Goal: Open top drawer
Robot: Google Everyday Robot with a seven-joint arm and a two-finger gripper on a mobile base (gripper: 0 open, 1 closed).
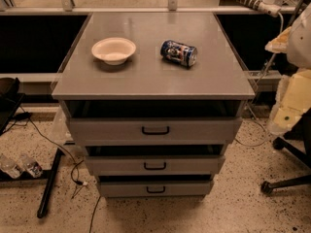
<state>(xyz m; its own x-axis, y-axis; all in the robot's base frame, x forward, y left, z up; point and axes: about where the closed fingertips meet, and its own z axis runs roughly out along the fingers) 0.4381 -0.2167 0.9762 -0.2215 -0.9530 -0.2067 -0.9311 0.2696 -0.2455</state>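
The grey metal cabinet has three drawers. The top drawer (pixel 154 129) is the widest, with a small black loop handle (pixel 155 130). Its front stands a little forward of the cabinet top, and a dark gap shows above it. The two narrower drawers (pixel 154 165) (pixel 155 189) sit below it, each with a like handle. A white and yellowish part of my arm (pixel 294 89) shows at the right edge, away from the cabinet. My gripper is in view.
On the cabinet top (pixel 150 76) are a white bowl (pixel 113 50) and a blue can (pixel 179 53) lying on its side. Chair legs (pixel 286 178) stand at the right. A black stand with cables (pixel 51 178) and plastic bottles (pixel 19 166) are at the left.
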